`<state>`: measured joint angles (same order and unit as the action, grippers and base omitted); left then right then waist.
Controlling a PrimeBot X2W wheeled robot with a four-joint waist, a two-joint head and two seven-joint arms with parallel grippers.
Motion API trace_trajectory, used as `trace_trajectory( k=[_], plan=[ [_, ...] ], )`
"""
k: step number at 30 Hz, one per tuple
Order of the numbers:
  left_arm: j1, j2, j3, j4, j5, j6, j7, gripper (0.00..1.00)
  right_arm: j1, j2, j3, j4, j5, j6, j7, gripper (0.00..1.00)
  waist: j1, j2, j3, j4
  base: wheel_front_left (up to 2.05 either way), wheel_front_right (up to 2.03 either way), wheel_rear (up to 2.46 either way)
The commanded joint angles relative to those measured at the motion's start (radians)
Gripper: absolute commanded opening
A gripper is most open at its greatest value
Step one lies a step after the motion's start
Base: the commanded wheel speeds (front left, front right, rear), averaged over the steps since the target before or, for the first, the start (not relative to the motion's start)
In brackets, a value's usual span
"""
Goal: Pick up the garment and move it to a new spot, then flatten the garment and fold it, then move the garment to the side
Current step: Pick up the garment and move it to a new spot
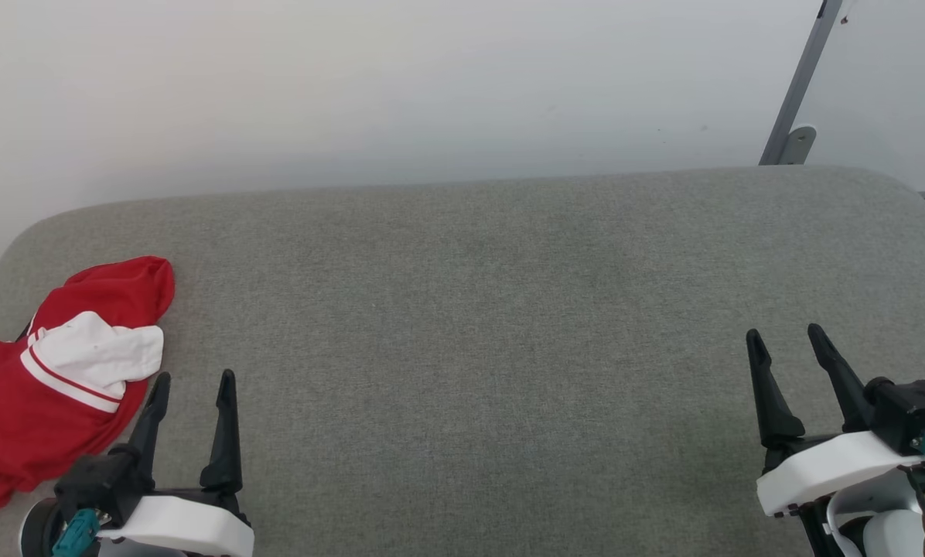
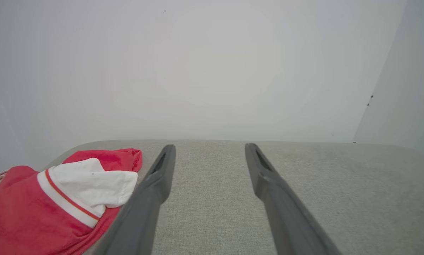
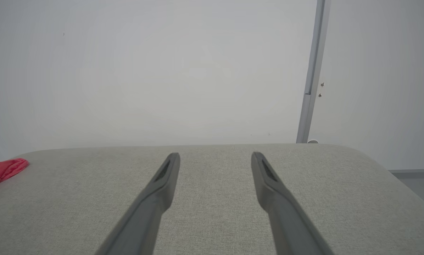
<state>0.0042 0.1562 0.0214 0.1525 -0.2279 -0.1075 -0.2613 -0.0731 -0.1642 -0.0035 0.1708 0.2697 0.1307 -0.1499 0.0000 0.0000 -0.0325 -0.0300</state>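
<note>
At your far left lies the jersey (image 1: 52, 371), a crumpled red heap with one white sleeve panel and its red-and-white striped band turned up on top. It rests on the grey cloth-covered table (image 1: 470, 309), just to the left of the left gripper's left finger. In the head view that finger's tip meets the heap's right edge. In the left wrist view the same finger crosses in front of the red cloth below the white panel, and you cannot tell from either view whether finger and cloth touch. Next comes the left gripper (image 1: 193, 379): its two dark fingers are spread wide, released, grasping nothing, with bare grey cloth between them and beyond their tips. To the right of its right finger you see plain table running towards the other arm. The right gripper (image 1: 786, 333) stands well apart from the jersey, its fingers likewise spread and released, with bare table between them. In the right wrist view a red corner of the jersey shows far to the left of the left finger, near the table's edge. Beyond both sets of fingertips the table's rounded far edge meets a pale wall (image 1: 354, 77). Up and to the right of the right gripper's right finger, a grey metal post (image 1: 799, 85) runs up the wall
</note>
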Motion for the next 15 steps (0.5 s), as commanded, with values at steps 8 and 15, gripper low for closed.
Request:
trace_trajectory(
  k=[8,15],
  plan=[
    [-0.017,0.000,0.038,0.027,-0.030,0.019,-0.006,1.00,0.007,0.002,0.003,-0.011,0.004,0.000,-0.005,1.00,0.0000,0.0000,-0.009,0.049,0.00,0.00,0.00],
    [-0.024,0.010,0.064,0.034,-0.046,0.044,-0.001,1.00,0.016,0.000,0.013,-0.016,0.011,0.000,0.009,1.00,0.0000,0.0000,-0.027,0.153,0.00,0.00,0.00]
  ],
)
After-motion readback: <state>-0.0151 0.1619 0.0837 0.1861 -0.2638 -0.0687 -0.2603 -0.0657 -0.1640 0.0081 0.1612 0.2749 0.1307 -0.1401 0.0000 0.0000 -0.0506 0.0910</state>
